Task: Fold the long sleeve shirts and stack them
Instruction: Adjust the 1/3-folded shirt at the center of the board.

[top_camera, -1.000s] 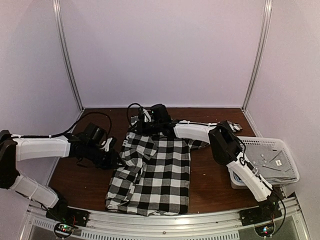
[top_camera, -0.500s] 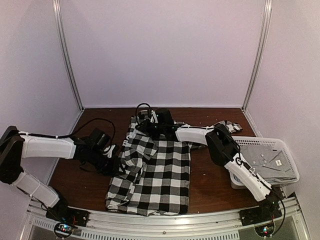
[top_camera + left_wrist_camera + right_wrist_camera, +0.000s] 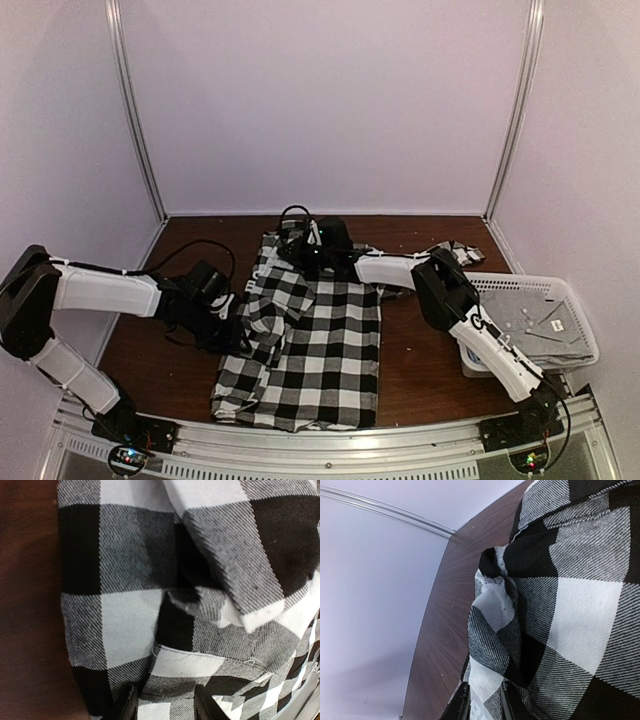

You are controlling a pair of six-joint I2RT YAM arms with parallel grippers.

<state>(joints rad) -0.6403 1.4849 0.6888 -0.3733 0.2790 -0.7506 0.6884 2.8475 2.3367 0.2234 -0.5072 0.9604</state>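
Dark brown wooden counter [image 3: 420,360] here, boxed in by pale lilac walls [image 3: 320,100] with metal frame posts [image 3: 135,110] at the back corners. The checked shirt [image 3: 320,340] lies spread down the middle of the counter, reaching from near the back wall almost to the near edge, and its left side is rumpled. Off to the right sits a white lattice basket [image 3: 520,280] with the grey shirt [image 3: 535,325] lying inside it.

The left arm comes in low from the left, and the left hand [image 3: 235,318] is down at the shirt's rumpled left edge. On the wrist view its fingers [image 3: 131,705] are open above the checks. The right arm bends at the elbow beside the basket and stretches across to the far end of the shirt. There the right hand [image 3: 300,240] is open at bunched checked cloth, its fingers [image 3: 462,702] apart and not gripping it.
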